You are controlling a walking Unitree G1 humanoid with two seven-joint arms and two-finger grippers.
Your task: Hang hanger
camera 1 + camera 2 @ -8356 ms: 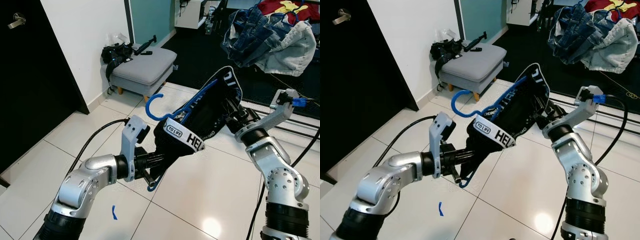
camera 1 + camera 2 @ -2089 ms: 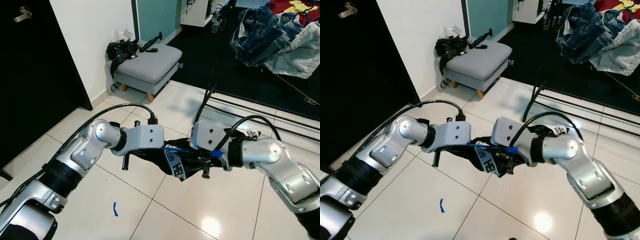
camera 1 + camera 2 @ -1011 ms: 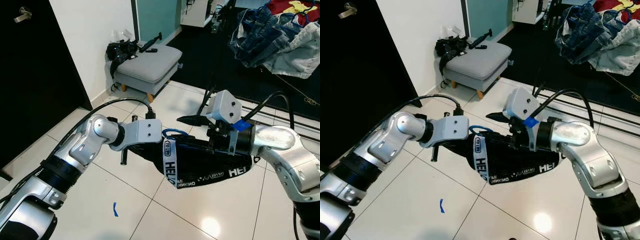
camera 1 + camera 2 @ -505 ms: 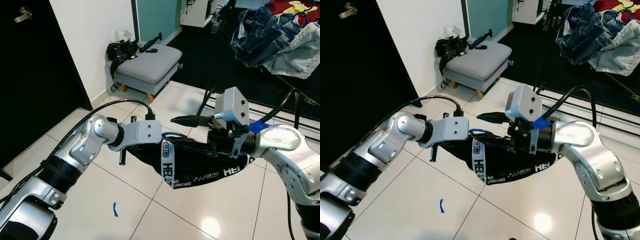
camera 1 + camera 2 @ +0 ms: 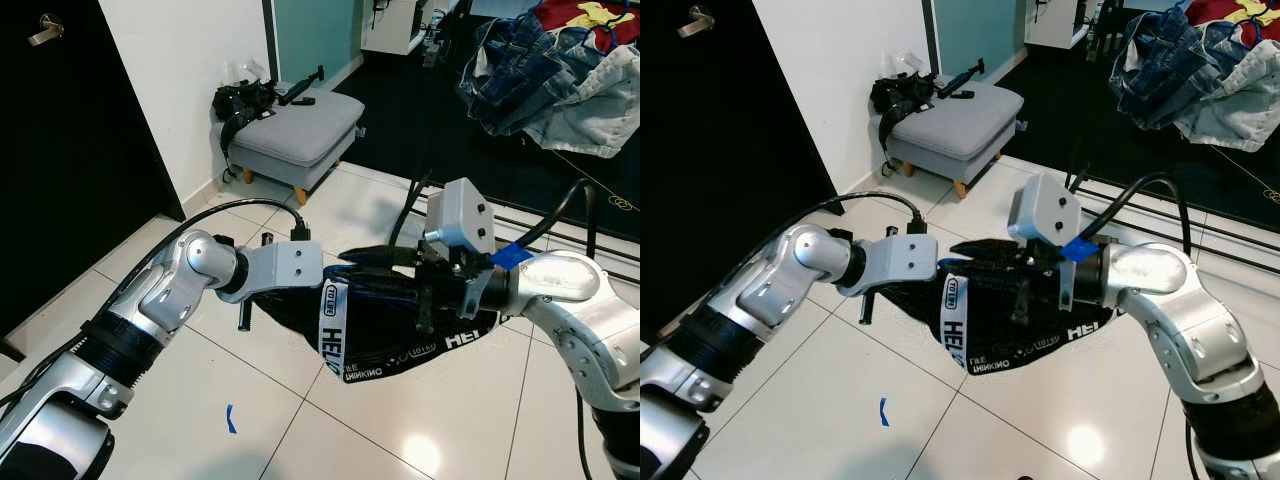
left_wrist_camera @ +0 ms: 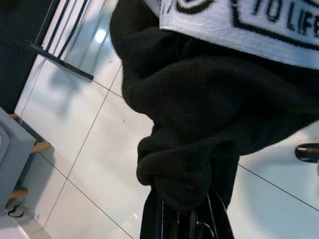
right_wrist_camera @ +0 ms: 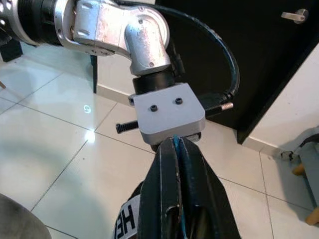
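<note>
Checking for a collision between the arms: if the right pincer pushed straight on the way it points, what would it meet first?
Probably the left arm's silver wrist block. The right pincer, shut on a thin blue hanger, points straight at it; the gap looks small, though depth is unclear.

Home: grey footstool [image 5: 295,125], clothes pile [image 5: 545,75] (jeans), tiled floor [image 5: 330,420].

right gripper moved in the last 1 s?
Yes. The right gripper has swung toward the robot's left, away from the black rack leg, closing on the left gripper's mount.
</note>
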